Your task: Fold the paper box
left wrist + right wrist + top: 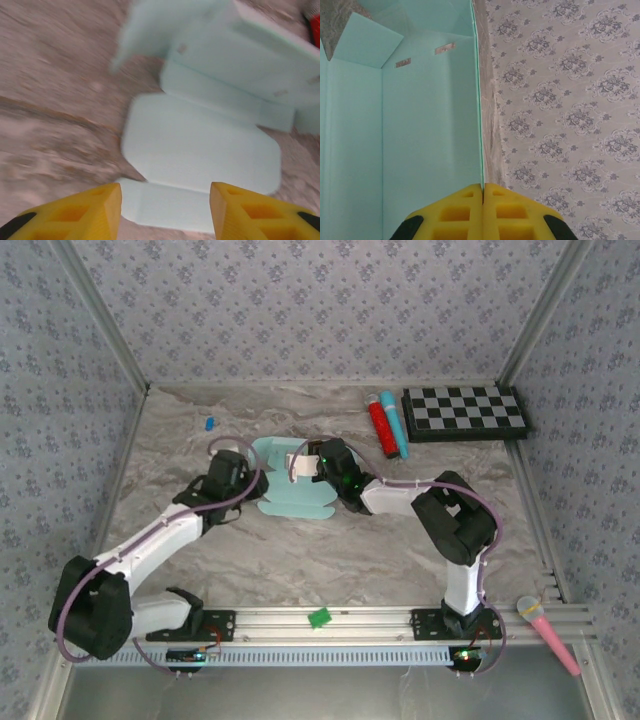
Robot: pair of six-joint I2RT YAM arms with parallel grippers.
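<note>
The paper box [285,502] is pale aqua card lying partly folded in the middle of the table. In the left wrist view its rounded flap [200,145] lies flat, with raised panels behind it. My left gripper [165,210] hovers at the box's left side [250,478], open, its yellow fingers [95,210] apart over a small tab and holding nothing. My right gripper [483,187] is shut on the thin edge of an upright panel [420,125] of the box, reaching in from the right [305,464].
A red tube [381,427] and a slim blue tube [396,425] lie at the back beside a checkerboard [465,412]. A tiny blue piece [209,423] sits at the back left. A green piece [320,617] and a pink microphone [548,635] rest on the front rail.
</note>
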